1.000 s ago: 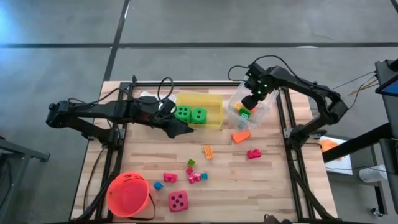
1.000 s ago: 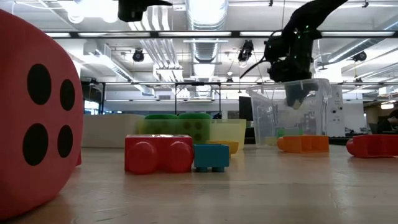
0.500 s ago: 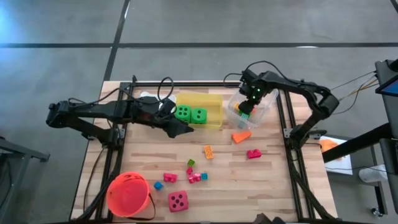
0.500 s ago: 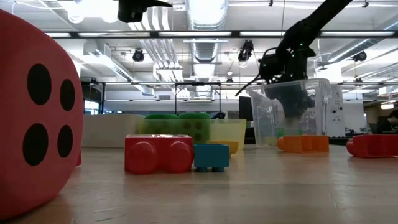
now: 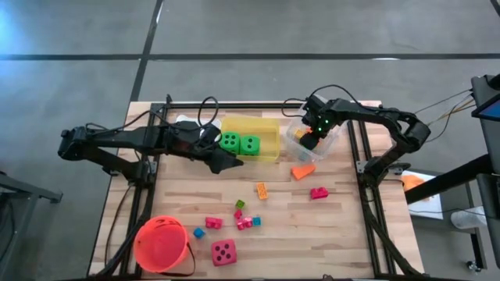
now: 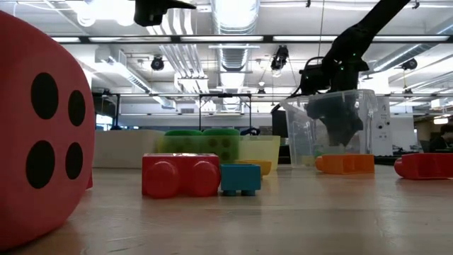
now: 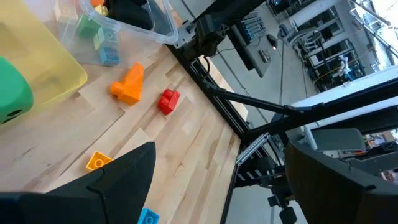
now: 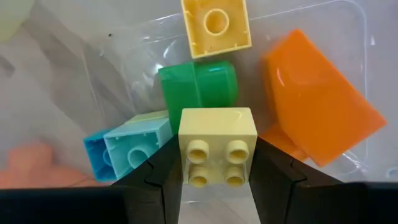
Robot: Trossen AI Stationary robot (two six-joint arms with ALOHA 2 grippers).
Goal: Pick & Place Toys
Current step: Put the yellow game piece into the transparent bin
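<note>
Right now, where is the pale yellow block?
The pale yellow block sits clamped in the right claw, down inside the clear bin at the table's right rear.

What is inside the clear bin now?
The clear bin holds the right gripper, shut on a pale yellow block. Beneath lie a green block, a light blue block, a yellow block and an orange piece. The gripper hides anything under it.

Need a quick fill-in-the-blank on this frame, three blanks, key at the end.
1. The right gripper grips a pale ____ block inside the clear bin.
2. Two green dice sit in the ____ bin.
3. The left gripper, fingers ____, waits beside that bin.

Missing words: yellow; yellow; open
</note>
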